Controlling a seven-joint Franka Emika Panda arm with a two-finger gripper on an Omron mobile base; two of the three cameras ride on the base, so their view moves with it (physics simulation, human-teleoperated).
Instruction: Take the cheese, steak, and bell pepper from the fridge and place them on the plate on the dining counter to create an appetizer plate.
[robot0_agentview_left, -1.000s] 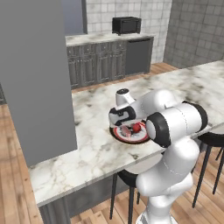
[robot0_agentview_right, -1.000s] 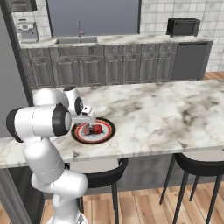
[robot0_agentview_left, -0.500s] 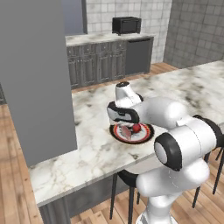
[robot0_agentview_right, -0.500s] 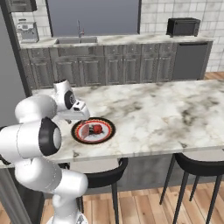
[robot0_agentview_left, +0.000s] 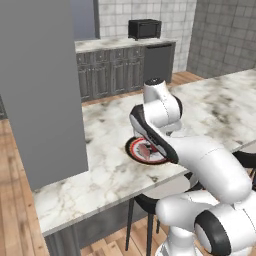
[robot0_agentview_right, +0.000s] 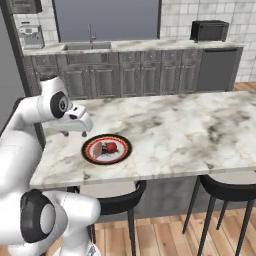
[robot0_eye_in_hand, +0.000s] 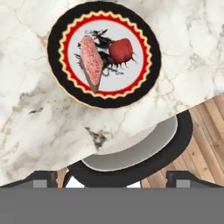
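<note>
Our gripper (robot0_eye_in_hand: 111, 177) hangs above the counter (robot0_eye_in_hand: 35, 122) edge with its jaws spread wide and nothing in them. Looking down from the hand we see the plate (robot0_eye_in_hand: 104, 99) on the marble, with the steak (robot0_eye_in_hand: 91, 61) lying on its white centre and the pepper (robot0_eye_in_hand: 120, 50) just beside it. A stool (robot0_eye_in_hand: 144, 153) sits below the edge, over wood floor (robot0_eye_in_hand: 205, 131).

My white arm bends forward and down — its two-finger gripper (robot0_eye_in_hand: 112, 178) hangs empty, dark tips spread wide.
</note>
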